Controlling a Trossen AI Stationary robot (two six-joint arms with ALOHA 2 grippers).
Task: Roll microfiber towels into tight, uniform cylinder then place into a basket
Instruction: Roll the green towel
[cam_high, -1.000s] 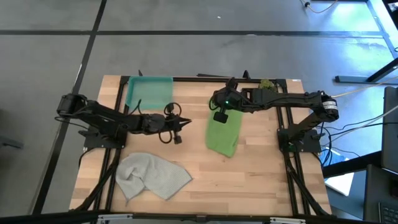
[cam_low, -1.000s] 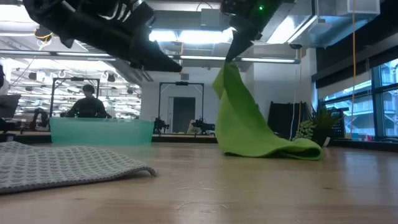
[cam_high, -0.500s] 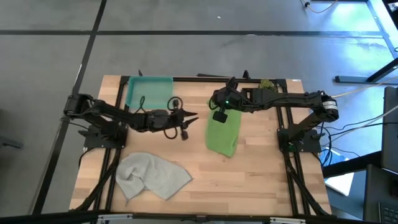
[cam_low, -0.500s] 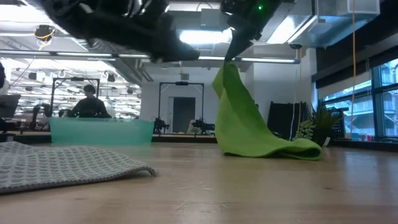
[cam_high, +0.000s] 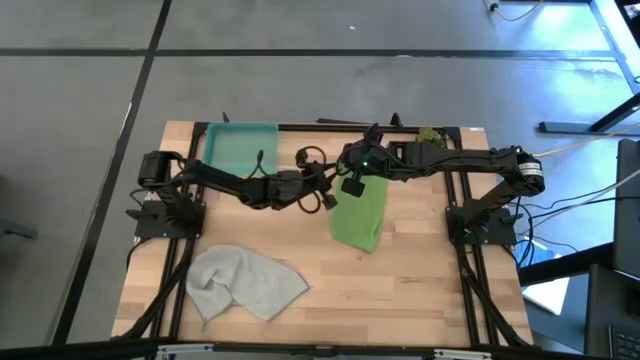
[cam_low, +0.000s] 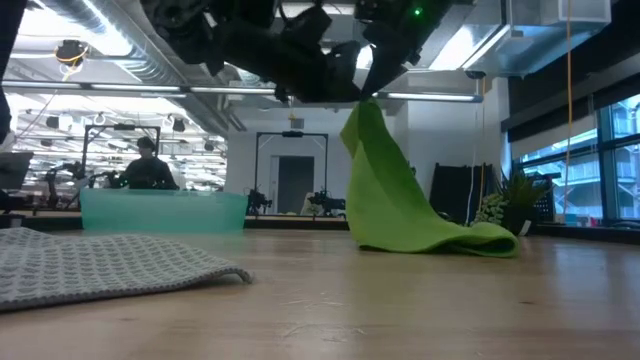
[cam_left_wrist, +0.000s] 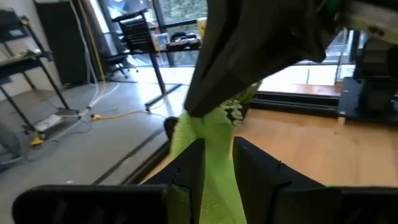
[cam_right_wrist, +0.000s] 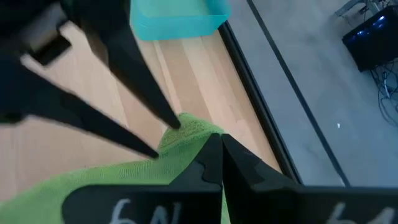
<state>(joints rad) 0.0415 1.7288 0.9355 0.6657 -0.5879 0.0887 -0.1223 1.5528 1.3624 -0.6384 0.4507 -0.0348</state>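
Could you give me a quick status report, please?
Right gripper shut on green towel, corner lifted. Left gripper open astride that raised edge. Grey towel flat, basket empty. Nothing in the way.

Wooden table (cam_high: 420, 270): grey towel (cam_high: 245, 283), green towel (cam_high: 358, 218), teal basket (cam_high: 239, 147).

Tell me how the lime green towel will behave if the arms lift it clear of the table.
Probably very floppy: the green towel hangs in a limp drape from the right tool, its lower end pooled in folds on the table. It looks light, since one pinched corner carries the drape. Likely not slippery: the left tool has fingers either side of its textured weave.
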